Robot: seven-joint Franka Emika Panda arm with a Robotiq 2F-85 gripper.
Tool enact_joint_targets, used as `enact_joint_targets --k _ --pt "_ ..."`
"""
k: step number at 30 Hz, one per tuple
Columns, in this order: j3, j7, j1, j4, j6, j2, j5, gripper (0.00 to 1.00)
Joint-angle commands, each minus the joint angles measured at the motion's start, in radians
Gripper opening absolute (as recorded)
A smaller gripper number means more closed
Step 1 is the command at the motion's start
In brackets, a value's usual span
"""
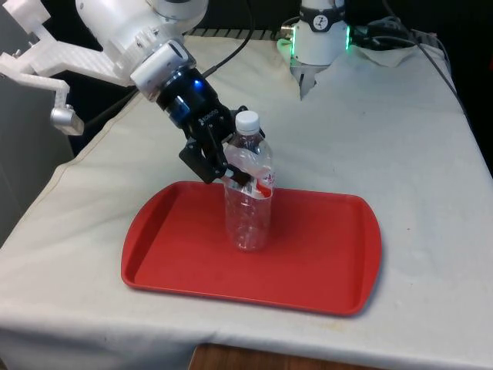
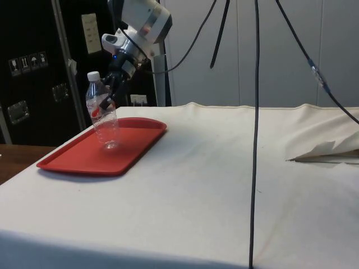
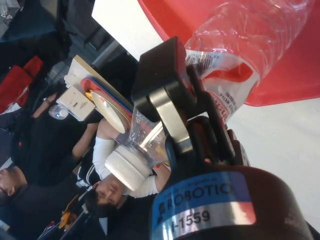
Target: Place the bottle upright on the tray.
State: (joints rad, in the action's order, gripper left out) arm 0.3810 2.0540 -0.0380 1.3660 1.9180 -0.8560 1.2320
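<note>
The bottle [image 1: 248, 193] stood near the middle of the front view, its base on the red tray [image 1: 323, 262], roughly at the tray's centre and a little towards the far rim. It was clear plastic with a white cap [image 1: 246, 121] and a red and white label around its upper body. In the front view it looked almost upright; in the side view the bottle [image 2: 103, 115] sat at the left of the frame and leaned slightly, its cap [image 2: 93, 75] tipped towards the frame's left edge.

The gripper [image 1: 231, 171] came in from the upper left of the front view, angled down towards the bottle, and its black fingers were clenched on the bottle at the shoulder and label, just below the neck. In the side view the gripper [image 2: 107, 96] reached down from the white arm in the upper left of the frame and met the bottle on its right side. In the wrist view one finger [image 3: 165, 95] lay pressed against the label, with the cap [image 3: 127, 169] in the lower left part of the frame and the bottle's body running to the upper right over the tray [image 3: 295, 75].

The tray lay on the white cloth [image 1: 400, 139], low in the front view. People showed in the wrist view's lower left, beyond the cap.
</note>
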Motion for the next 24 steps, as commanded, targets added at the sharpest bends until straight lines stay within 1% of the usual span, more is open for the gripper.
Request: enact_joint_targets --k 1,6,8,9,11,13,14,15,16,17,19,20,21,24 --pt "0.0 0.0 0.0 -0.001 0.001 0.0 0.0 0.12" --pt "0.001 0.0 0.0 -0.001 -0.003 -0.001 0.0 0.13" --pt "0.001 0.0 0.001 -0.002 -0.005 -0.001 0.001 0.19" --pt "0.002 0.0 0.001 -0.002 -0.006 -0.001 0.001 0.28" --pt "0.002 0.0 0.001 -0.002 -0.006 -0.001 0.001 0.38" --pt "0.003 0.0 0.001 -0.002 -0.007 -0.001 0.001 0.51" --pt "0.002 0.0 0.001 -0.001 -0.011 0.0 0.0 0.61" --pt "0.003 0.0 0.001 -0.002 -0.007 -0.001 0.001 0.61" --pt "0.003 0.0 0.001 -0.002 -0.007 -0.001 0.002 0.68" --pt "0.003 0.0 0.001 -0.002 -0.007 -0.001 0.002 0.81" --pt "0.003 0.0 0.001 -0.002 -0.007 -0.001 0.002 0.94" --pt "0.003 0.0 0.001 -0.002 -0.007 -0.001 0.002 0.99" --pt "0.003 0.0 0.001 -0.002 -0.007 -0.001 0.002 1.0" --pt "0.003 0.0 0.001 -0.001 -0.012 0.0 0.0 1.0"
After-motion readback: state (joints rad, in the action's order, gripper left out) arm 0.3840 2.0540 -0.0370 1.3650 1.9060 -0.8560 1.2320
